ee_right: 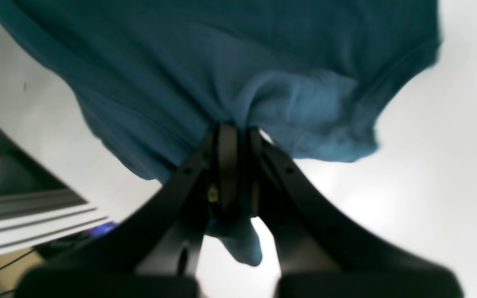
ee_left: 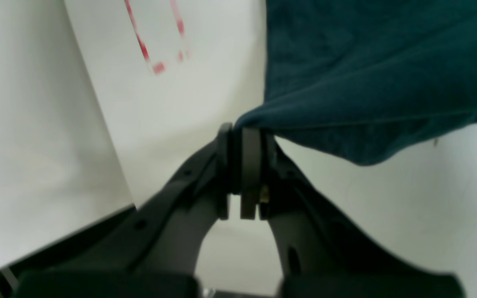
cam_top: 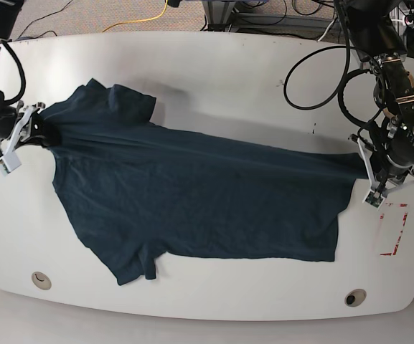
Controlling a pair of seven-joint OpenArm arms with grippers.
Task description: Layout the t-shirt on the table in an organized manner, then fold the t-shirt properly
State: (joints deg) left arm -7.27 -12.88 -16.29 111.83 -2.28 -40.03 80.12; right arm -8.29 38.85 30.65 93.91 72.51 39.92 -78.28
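Pincer of the right arm (cam_top: 36, 130), at the base view's left, is clamped on the t-shirt (cam_top: 192, 208) at its shoulder. Left pincer (cam_top: 364, 166) grips the opposite hem corner, evidently to stretch the garment flat across the table (cam_top: 214, 72), beside the red tape mark (cam_top: 395, 229).

plain dark navy t-shirt (cam_top: 192, 193), white table (cam_top: 221, 72), red tape mark (cam_top: 395, 233)

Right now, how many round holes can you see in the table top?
2. One hole is near the table's front edge on the base view's left; the other hole is near the front edge on the right. The t-shirt may hide more.
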